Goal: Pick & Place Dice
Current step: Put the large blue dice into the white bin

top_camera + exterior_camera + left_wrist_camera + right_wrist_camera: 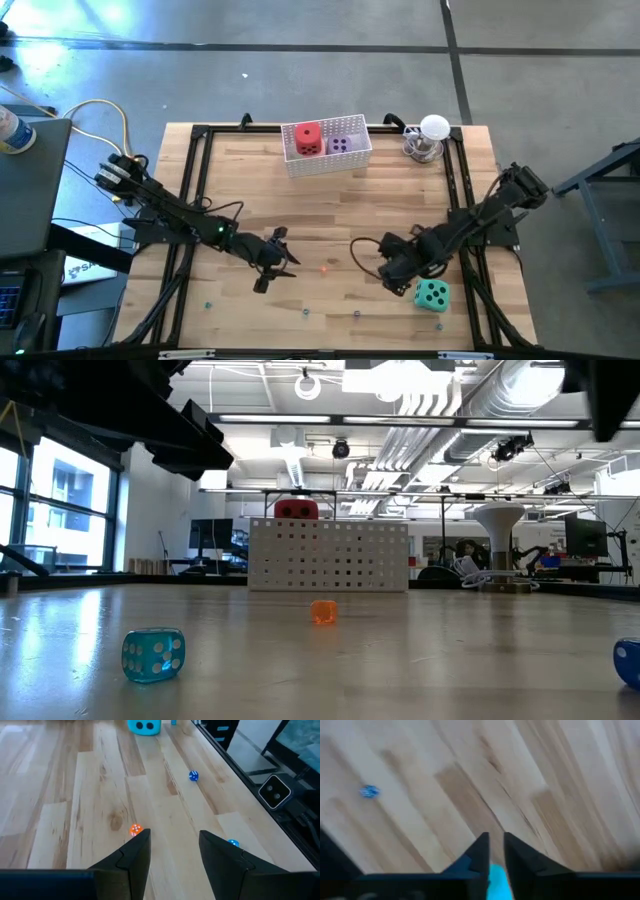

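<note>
**Left gripper open, right nearly closed above teal die**

The left gripper point(172, 837) hovered well above the table's point(240, 200) left-centre. Its fingers stood apart and held nothing. A small orange die point(135, 830) lay just ahead of them.

At the table's far edge, centre, the white perforated basket point(327, 163) held the red die point(308, 138) and the purple die point(342, 143) side by side.

Right of centre, the right gripper point(496, 837) was well above the table's front half. Its fingers were almost together with a slim gap, clamping nothing visible. The teal die point(432, 295) sat on the wood below it; they did not touch.
</note>
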Available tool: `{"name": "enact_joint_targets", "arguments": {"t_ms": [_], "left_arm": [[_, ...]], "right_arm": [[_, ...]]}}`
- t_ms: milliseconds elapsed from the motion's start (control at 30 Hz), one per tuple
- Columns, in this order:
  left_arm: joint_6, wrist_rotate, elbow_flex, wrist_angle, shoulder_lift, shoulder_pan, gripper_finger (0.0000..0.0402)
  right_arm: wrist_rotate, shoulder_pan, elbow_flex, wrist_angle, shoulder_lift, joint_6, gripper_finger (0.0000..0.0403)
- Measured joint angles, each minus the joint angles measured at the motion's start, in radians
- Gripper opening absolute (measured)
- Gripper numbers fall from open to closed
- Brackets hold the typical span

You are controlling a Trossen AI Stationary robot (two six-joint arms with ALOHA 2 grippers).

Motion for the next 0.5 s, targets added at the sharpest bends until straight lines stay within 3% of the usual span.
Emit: {"name": "enact_joint_targets", "arguments": {"t_ms": [100, 300, 500], "left_arm": [[0.011, 0.046, 0.0, 0.004, 0.0, 0.028, 0.0164], [0.019, 0.119, 0.0, 0.019, 0.0, 0.072, 0.0164], [0.019, 0.132, 0.0, 0.02, 0.0, 0.096, 0.0164]], "right_arm": [[-0.009, 0.048, 0.0, -0.102, 0.0, 0.183, 0.0009], [-0.076, 0.171, 0.0, -0.224, -0.015, 0.538, 0.0003], [-0.178, 0.292, 0.0, -0.213, -0.016, 0.898, 0.0002]]}}
